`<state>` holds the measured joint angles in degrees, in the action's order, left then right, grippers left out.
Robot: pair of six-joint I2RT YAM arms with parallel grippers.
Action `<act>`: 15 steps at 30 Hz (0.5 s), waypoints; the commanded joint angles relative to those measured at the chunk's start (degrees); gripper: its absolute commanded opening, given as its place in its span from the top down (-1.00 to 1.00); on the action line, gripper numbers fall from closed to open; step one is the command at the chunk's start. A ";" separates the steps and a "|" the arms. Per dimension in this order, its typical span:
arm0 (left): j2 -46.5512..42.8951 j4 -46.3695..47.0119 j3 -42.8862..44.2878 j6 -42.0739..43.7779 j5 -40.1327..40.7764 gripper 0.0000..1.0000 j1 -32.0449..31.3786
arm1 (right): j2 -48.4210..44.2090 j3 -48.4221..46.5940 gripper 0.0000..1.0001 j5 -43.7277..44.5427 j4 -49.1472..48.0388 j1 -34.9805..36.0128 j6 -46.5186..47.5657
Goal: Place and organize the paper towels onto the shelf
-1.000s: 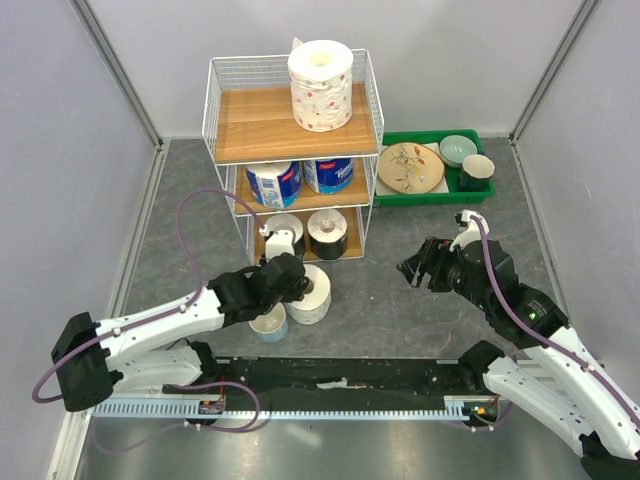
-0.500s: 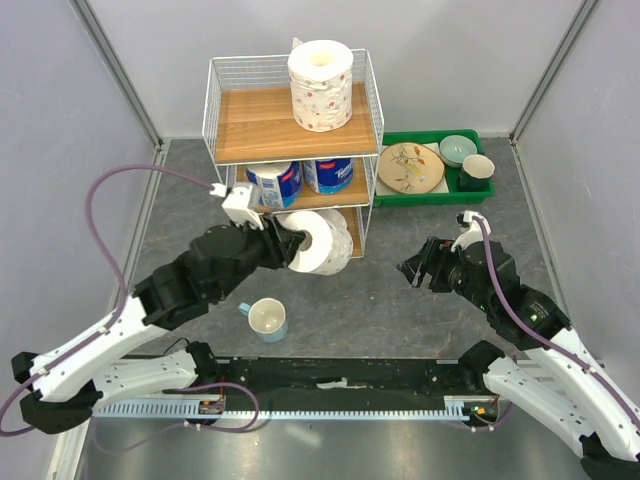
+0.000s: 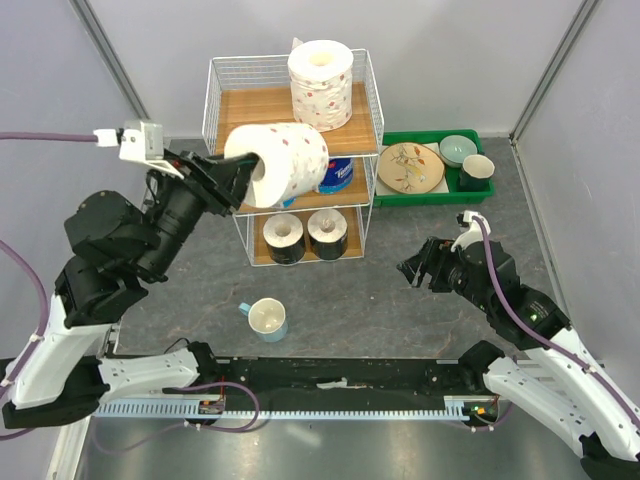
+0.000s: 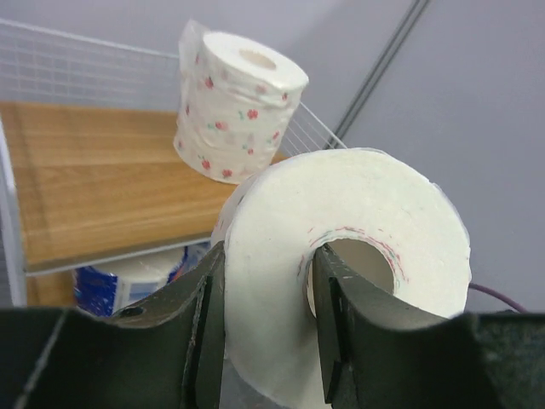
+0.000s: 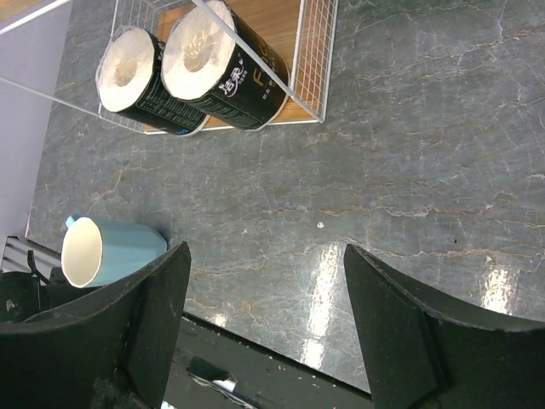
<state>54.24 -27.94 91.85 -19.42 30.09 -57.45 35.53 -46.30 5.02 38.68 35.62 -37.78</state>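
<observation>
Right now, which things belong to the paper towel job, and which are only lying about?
Job: held roll, top roll, blue roll, dark rolls, shelf.
Lying about: cup, green tray, plate, bowl, mug.

The left arm (image 3: pixel 125 235) is reared up high, its wrist stretched forward and upward. The left pincer (image 3: pixel 236 178) (image 4: pixel 266 285) is clamped on the wall of a speckled paper towel roll (image 3: pixel 290 160), with 1 finger inside the hollow core and the other against the outer side. The right arm (image 3: pixel 520 305) sits low and folded. The right pincer (image 3: pixel 412 270) (image 5: pixel 268 294) is angled downward, its 2 fingers spread wide apart, gripping nothing.
</observation>
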 commanded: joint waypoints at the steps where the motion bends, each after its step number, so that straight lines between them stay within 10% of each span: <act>1: 4.20 4.65 7.98 11.66 6.55 0.11 0.23 | -1.25 -0.10 -0.62 0.78 -0.18 0.07 -0.63; 15: 21.87 3.78 32.32 29.44 15.18 0.08 5.59 | -1.87 -0.37 -0.63 0.87 0.52 0.07 -0.19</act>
<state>75.55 -26.65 117.62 4.45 43.59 -54.72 34.00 -46.30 5.04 39.24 35.62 -37.76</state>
